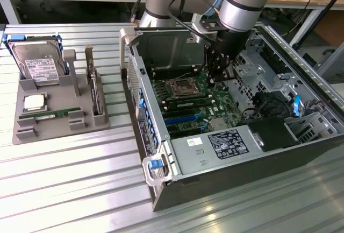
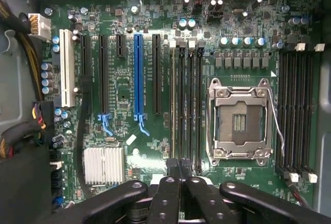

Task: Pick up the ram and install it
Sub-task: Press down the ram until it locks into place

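One ram [image 1: 49, 115], a thin green stick with a white label, lies flat on the grey holder [image 1: 24, 132] at the exterior view's left. A second green ram [image 1: 186, 104] sits in a memory slot on the motherboard, beside the CPU socket [image 1: 180, 87]. In the wrist view it shows edge-on as a pale strip [image 2: 172, 105] among the black slots. My gripper [image 1: 219, 78] hangs inside the open case, above the board and to the exterior view's right of the socket. Its fingertips [image 2: 171, 175] press together, and I see nothing between them, so the gripper [image 2: 179, 169] is shut.
The holder also carries a silver hard drive [image 1: 37, 63], an upright expansion card [image 1: 95, 90] and a CPU chip [image 1: 33, 102]. The case walls [image 1: 161, 152], drive cage [image 1: 293, 66] and power supply [image 1: 220, 147] ring the motherboard. Blue and black expansion slots [image 2: 137, 74] lie beside the memory slots.
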### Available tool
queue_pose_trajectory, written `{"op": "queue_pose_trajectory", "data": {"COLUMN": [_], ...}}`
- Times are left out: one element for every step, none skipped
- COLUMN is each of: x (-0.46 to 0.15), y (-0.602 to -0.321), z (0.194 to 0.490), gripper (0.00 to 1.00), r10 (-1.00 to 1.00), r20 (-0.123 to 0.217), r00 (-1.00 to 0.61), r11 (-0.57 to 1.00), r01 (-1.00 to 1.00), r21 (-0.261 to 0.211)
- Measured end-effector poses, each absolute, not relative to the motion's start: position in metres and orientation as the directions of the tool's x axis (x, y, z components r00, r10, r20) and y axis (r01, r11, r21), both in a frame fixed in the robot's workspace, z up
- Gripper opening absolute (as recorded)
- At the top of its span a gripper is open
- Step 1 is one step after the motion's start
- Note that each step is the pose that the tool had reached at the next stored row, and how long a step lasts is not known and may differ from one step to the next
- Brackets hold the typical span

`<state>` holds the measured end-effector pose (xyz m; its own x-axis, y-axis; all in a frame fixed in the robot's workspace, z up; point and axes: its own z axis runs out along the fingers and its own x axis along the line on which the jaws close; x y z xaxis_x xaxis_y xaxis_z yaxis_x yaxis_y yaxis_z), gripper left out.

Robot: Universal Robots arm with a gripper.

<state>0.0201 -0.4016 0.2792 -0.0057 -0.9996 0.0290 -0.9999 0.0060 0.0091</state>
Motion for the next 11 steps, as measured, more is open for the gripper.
{"op": "queue_pose_trajectory", "data": {"x": [0.025, 0.028, 0.029, 0.031, 0.032, 0.032, 0.033, 0.033, 0.033, 0.033, 0.033], "y": [-0.401, -0.401, -0.401, -0.401, -0.401, -0.401, -0.401, -0.401, -0.401, -0.401, -0.401], "z": [0.277, 0.275, 0.274, 0.272, 0.27, 0.267, 0.262, 0.259, 0.256, 0.253, 0.25], "gripper": [0.11, 0.11, 0.11, 0.11, 0.11, 0.11, 0.11, 0.11, 0.11, 0.11, 0.11], "r10": [-1.0, -0.999, -0.999, -0.999, -0.999, -0.999, -0.999, -0.999, -0.999, -0.999, -0.999], "r20": [0.031, 0.033, 0.034, 0.036, 0.039, 0.039, 0.042, 0.044, 0.046, 0.048, 0.049], "r00": [-0.006, -0.006, -0.005, -0.006, -0.006, -0.006, -0.006, -0.005, -0.005, -0.006, -0.006], "r11": [0.006, 0.006, 0.006, 0.006, 0.006, 0.006, 0.006, 0.006, 0.006, 0.006, 0.006], "r01": [-1.0, -1.0, -1.0, -1.0, -1.0, -1.0, -1.0, -1.0, -1.0, -1.0, -1.0], "r21": [0.01, 0.01, 0.01, 0.01, 0.01, 0.01, 0.01, 0.01, 0.01, 0.01, 0.01]}}
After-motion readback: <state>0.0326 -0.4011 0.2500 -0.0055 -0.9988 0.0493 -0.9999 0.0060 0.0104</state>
